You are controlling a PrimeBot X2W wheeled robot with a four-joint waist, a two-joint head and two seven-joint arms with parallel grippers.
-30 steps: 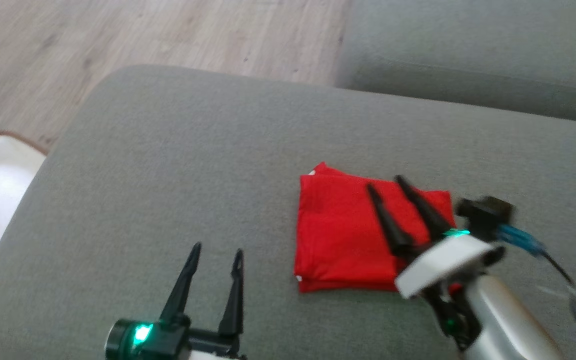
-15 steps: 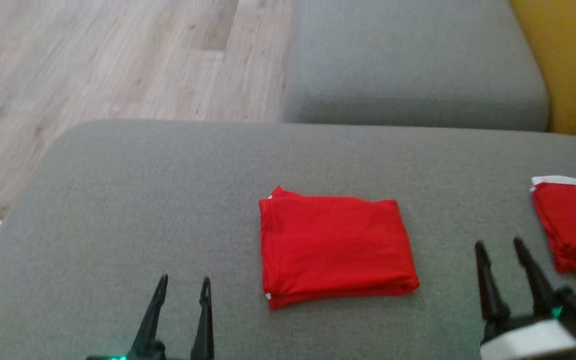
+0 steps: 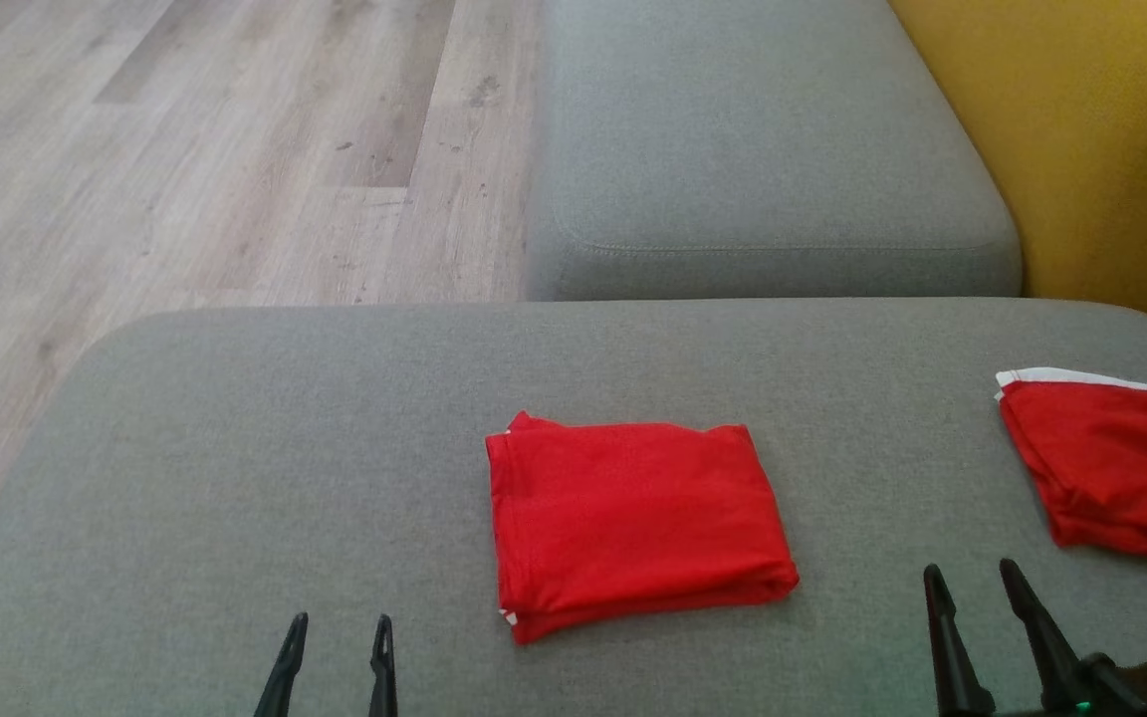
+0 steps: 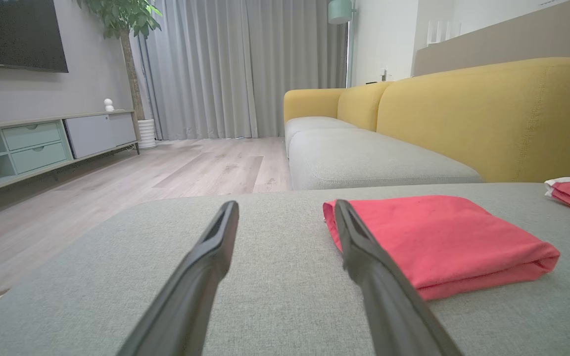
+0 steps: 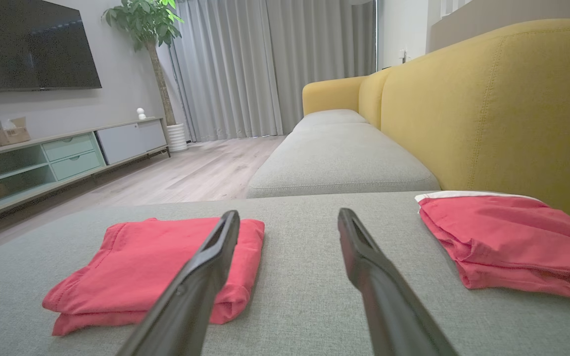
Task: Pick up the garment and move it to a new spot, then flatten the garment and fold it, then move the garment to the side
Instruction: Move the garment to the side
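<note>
A red garment [image 3: 633, 523] lies folded into a neat rectangle on the grey seat cushion [image 3: 235, 448], in the middle of the head view. My left gripper [image 3: 343, 622] stands open at the bottom left, short of the garment's left edge. The right gripper [image 3: 969, 570] is open at the bottom right, apart from the garment and with nothing between its fingers. In the left wrist view the left gripper [image 4: 285, 205] has the garment [image 4: 438, 242] just right of it. In the right wrist view the garment [image 5: 156, 262] lies left of the right gripper [image 5: 287, 212].
A second red garment [image 3: 1111, 468] with a white edge lies folded at the cushion's right end, also seen as a red garment [image 5: 507, 242] right of my right fingers. Another grey cushion [image 3: 763, 149] lies beyond, a yellow backrest [image 3: 1081, 129] to the right, wooden floor [image 3: 185, 149] to the left.
My right gripper has drawn back off the folded garment to the lower right. The head camera has turned, bringing the second garment into view. The folded garment lies as before.
</note>
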